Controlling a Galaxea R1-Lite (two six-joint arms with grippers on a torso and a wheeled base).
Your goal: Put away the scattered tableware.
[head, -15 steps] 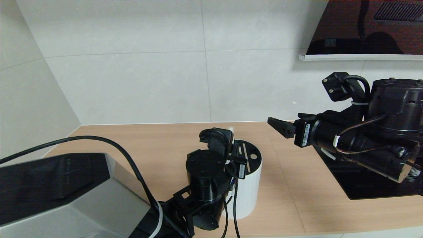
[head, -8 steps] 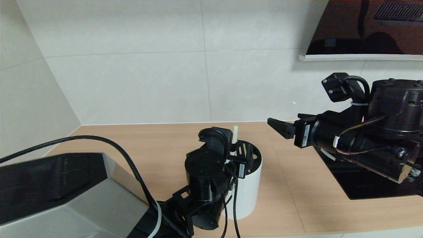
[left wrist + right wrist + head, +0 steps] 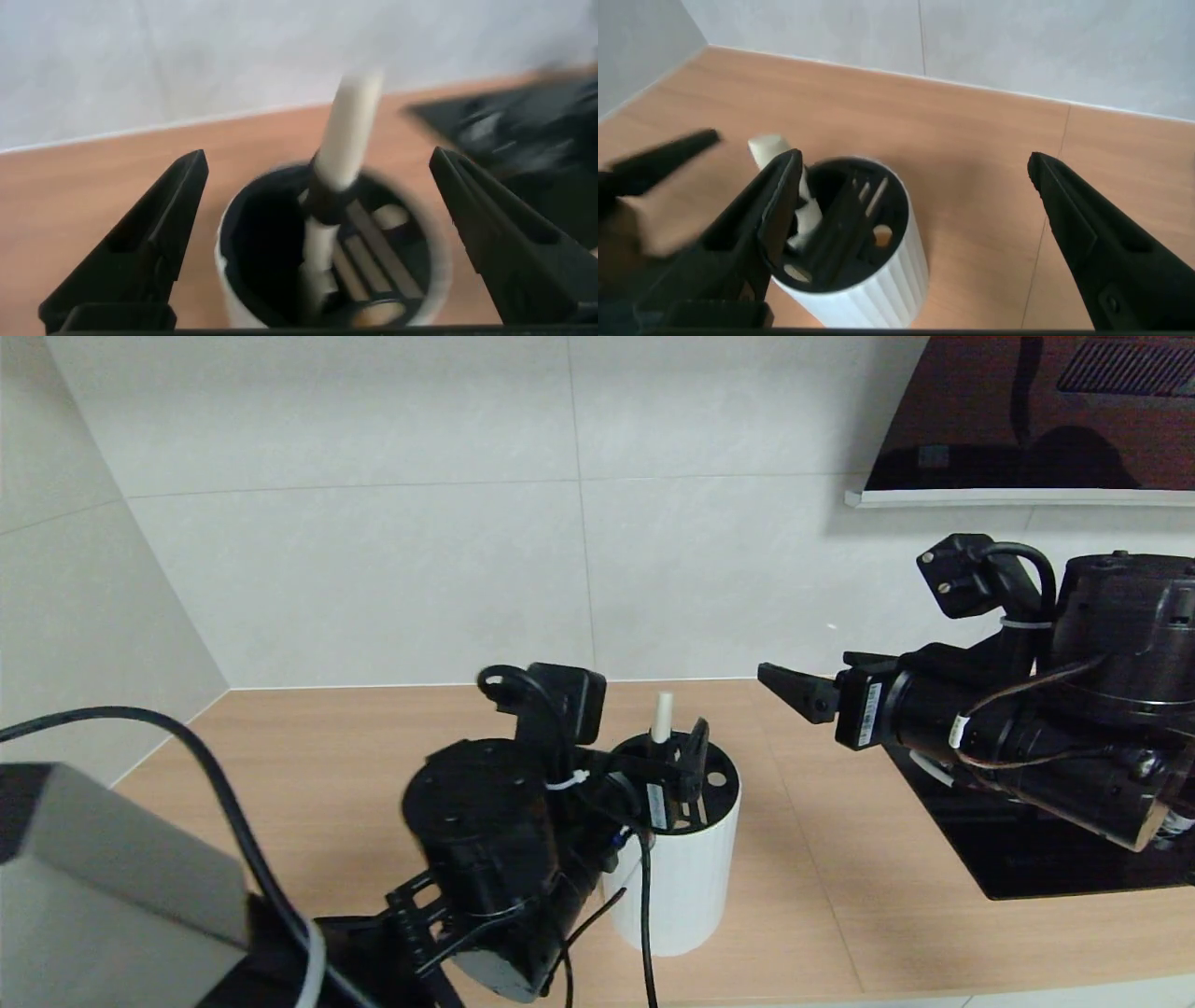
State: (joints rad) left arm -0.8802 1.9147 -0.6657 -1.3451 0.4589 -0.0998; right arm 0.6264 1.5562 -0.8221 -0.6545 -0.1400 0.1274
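Observation:
A white ribbed utensil holder [image 3: 686, 873] with a black slotted top stands on the wooden counter. A white-handled utensil [image 3: 662, 717] sticks upright out of it. My left gripper [image 3: 680, 761] hovers open just above the holder's rim on its near-left side. In the left wrist view its fingers [image 3: 140, 252] stand wide on either side of the handle [image 3: 348, 121], clear of it, over the holder [image 3: 280, 261]. My right gripper [image 3: 794, 693] hangs open to the holder's right, above the counter. The right wrist view looks down on the holder [image 3: 878, 285] and the handle [image 3: 773, 154].
A black cooktop [image 3: 1027, 863] is set into the counter [image 3: 373, 737] at the right, under my right arm. A dark range hood [image 3: 1027, 420] hangs on the tiled wall above it. Bare counter lies left of and behind the holder.
My left arm has drawn back to the left and risen, and the white handle now stands free in the holder. The right arm has barely shifted.

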